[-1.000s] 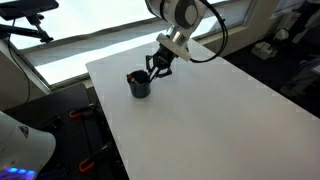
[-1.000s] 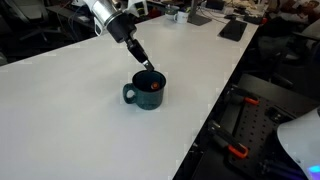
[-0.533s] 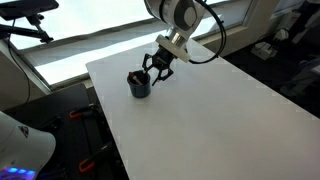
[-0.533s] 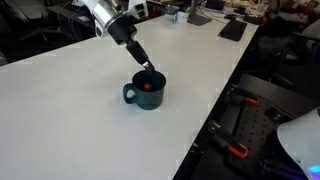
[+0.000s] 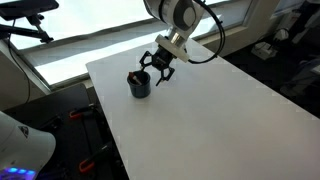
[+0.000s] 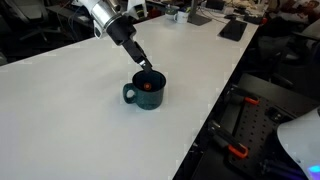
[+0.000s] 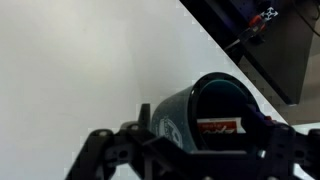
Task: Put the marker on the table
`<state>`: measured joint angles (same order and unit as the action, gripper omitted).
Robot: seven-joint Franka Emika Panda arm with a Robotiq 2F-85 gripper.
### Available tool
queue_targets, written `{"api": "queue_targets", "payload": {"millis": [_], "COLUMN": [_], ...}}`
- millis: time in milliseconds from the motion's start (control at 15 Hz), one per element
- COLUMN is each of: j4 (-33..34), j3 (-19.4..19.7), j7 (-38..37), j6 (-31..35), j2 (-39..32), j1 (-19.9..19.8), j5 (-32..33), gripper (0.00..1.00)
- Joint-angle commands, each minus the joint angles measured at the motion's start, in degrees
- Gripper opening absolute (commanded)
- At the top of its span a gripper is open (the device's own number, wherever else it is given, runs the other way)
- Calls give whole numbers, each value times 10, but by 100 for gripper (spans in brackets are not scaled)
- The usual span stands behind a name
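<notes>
White worktop carries a dark cup near one edge in an exterior view. The marker sits inside the cup, showing as a reddish patch just under the rim; the wrist view catches a red-and-white part of it within the cup's mouth. The arm slants down towards the cup, and the jaws stand apart just above its rim, clamped on nothing

The white table carries one dark cup, standing upright near an edge.
</notes>
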<state>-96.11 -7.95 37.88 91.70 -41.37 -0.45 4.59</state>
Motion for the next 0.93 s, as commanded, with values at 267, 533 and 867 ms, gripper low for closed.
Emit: {"api": "queue_targets", "payload": {"millis": [267,533,867], "j4": [-23,-31,-36], "j3": [-10,-11,-12], "j7": [-10,-16,-20], "j6": [17,26,29], "j2": [26,38,57], "j1": [9,19,28], "j5": [2,4,2], "gripper": [100,100,100]}}
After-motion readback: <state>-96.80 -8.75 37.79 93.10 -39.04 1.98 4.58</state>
